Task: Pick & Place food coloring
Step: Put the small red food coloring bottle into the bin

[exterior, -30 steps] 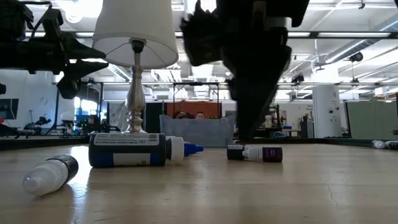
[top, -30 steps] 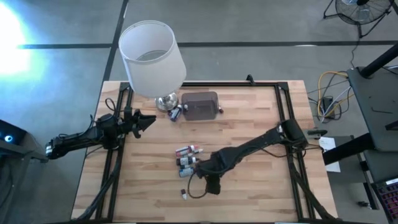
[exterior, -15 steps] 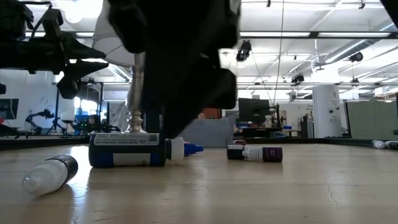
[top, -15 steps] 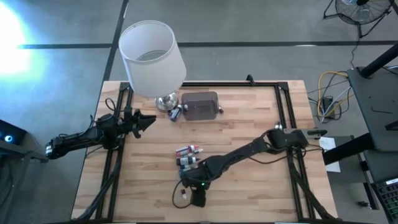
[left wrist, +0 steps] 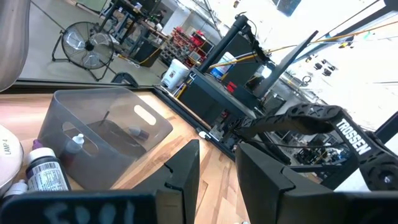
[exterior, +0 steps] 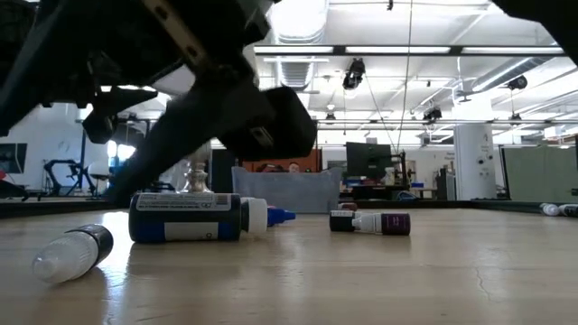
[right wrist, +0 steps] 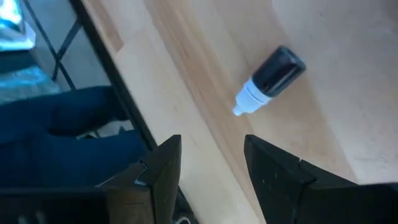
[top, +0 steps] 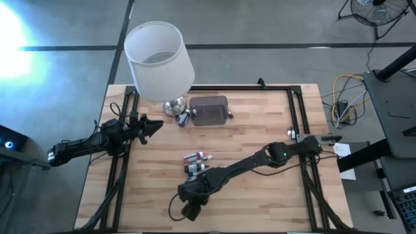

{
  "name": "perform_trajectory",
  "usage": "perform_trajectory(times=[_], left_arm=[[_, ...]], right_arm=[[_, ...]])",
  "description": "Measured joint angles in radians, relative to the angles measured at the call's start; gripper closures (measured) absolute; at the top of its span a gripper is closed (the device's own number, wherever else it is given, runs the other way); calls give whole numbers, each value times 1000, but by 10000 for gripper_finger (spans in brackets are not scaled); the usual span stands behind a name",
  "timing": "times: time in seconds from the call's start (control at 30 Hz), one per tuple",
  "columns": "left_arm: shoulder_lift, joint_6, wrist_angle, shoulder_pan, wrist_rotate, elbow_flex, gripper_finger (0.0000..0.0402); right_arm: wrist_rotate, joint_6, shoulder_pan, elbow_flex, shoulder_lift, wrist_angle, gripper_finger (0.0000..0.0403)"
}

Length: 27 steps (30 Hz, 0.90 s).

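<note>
A lone food coloring bottle (right wrist: 270, 78), dark body with a white pointed cap, lies on its side on the wood near the table's front edge. It also shows in the low view (exterior: 72, 253). My right gripper (right wrist: 211, 165) hovers over it, slanting down, open, with the bottle ahead of the fingers and not between them. In the high view the right gripper (top: 189, 207) hides this bottle. More food coloring bottles (top: 195, 162) lie clustered at mid-table. My left gripper (top: 155, 125) waits level at the table's left, its fingers (left wrist: 183, 174) slightly apart around nothing.
A translucent grey box (top: 209, 110) stands at the far middle, with two bottles (top: 182, 118) and a white-shaded lamp (top: 159, 58) beside it. A big dark labelled bottle (exterior: 185, 217) and a small one (exterior: 370, 222) lie behind the lone bottle. The table's edge rail (right wrist: 118, 74) runs close by.
My right gripper has swung toward the table's left and a little toward the near edge, passing the bottle cluster and rolling about its own axis, and now stands over the lone bottle. No bottle has moved.
</note>
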Motion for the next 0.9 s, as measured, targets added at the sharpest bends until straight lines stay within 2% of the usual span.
perform_trajectory(times=[0.27, 0.4, 0.57, 0.73, 0.9], left_arm=[[0, 0, 0, 0, 0, 0, 316], [0, 0, 0, 0, 0, 0, 316], [0, 0, 0, 0, 0, 0, 317], [0, 0, 0, 0, 0, 0, 317], [0, 0, 0, 0, 0, 0, 316]], right_arm=[[34, 148, 5, 17, 18, -40, 232], [80, 267, 2, 16, 19, -31, 232], [85, 405, 10, 16, 28, -4, 232], [96, 450, 14, 15, 32, 1, 232], [165, 489, 8, -1, 34, -15, 232]])
